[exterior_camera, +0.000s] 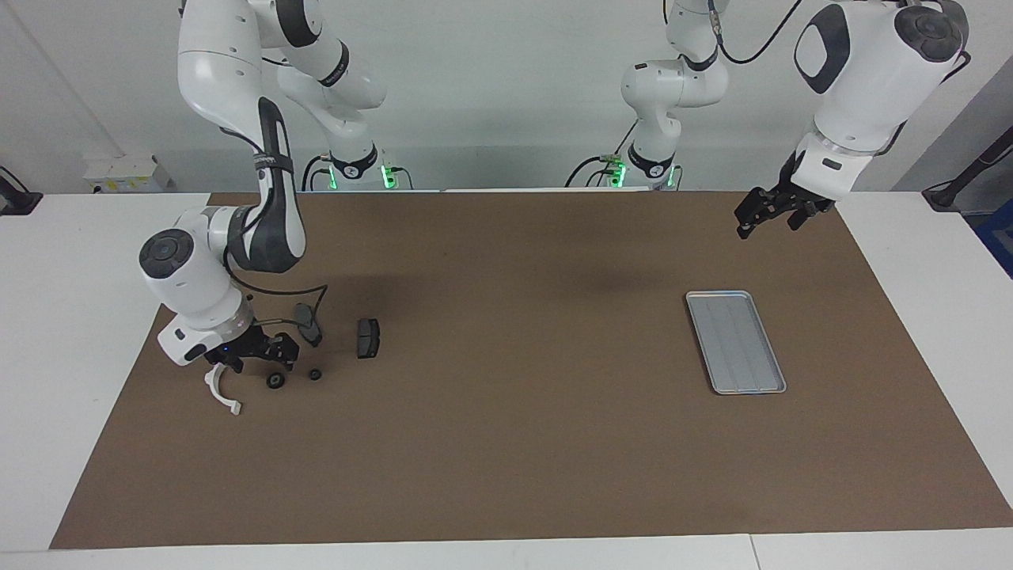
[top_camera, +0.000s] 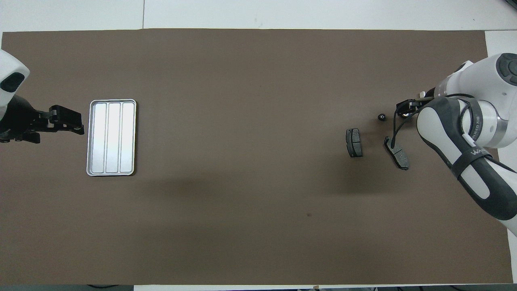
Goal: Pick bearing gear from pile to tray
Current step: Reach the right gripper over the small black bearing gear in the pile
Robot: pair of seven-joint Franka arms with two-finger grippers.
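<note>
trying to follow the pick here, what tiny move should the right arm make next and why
Probably a short straight drop onto the black ring. The right gripper hangs open just above it and touches nothing, and the tray is empty. The other ring lies close beside it, so a straight descent seems safest. The left gripper waits near the tray.

Robotics lab, two white arms (exterior_camera: 237, 95) at brown-matted table (exterior_camera: 506, 443), plain walls
</note>
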